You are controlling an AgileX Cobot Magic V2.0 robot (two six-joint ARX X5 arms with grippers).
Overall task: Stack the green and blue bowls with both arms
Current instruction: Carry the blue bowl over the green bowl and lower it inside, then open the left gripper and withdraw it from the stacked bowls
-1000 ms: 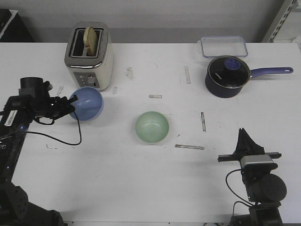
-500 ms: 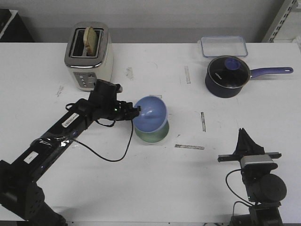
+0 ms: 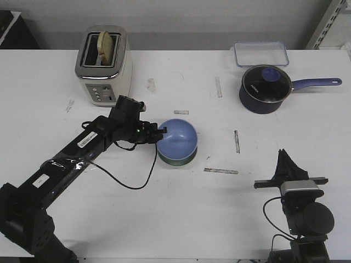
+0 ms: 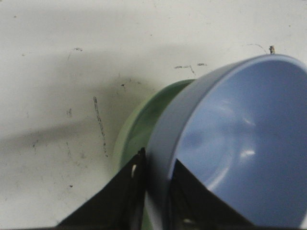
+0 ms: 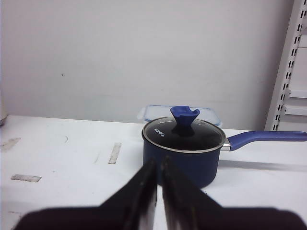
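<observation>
Left gripper [image 4: 156, 179] pinches the blue bowl [image 3: 178, 137] rim, bowl apparently nested in the green bowl [image 3: 174, 160]; right gripper [image 5: 157, 179] clenched

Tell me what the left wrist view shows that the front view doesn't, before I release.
Only the left wrist view: the fingers straddle the blue bowl rim, one inside, one outside, and the bowl sits tilted in the green bowl.

Only the front view: the toaster, saucepan, clear container, and the right gripper parked apart.

Both: blue bowl over green, held by the left gripper.
</observation>
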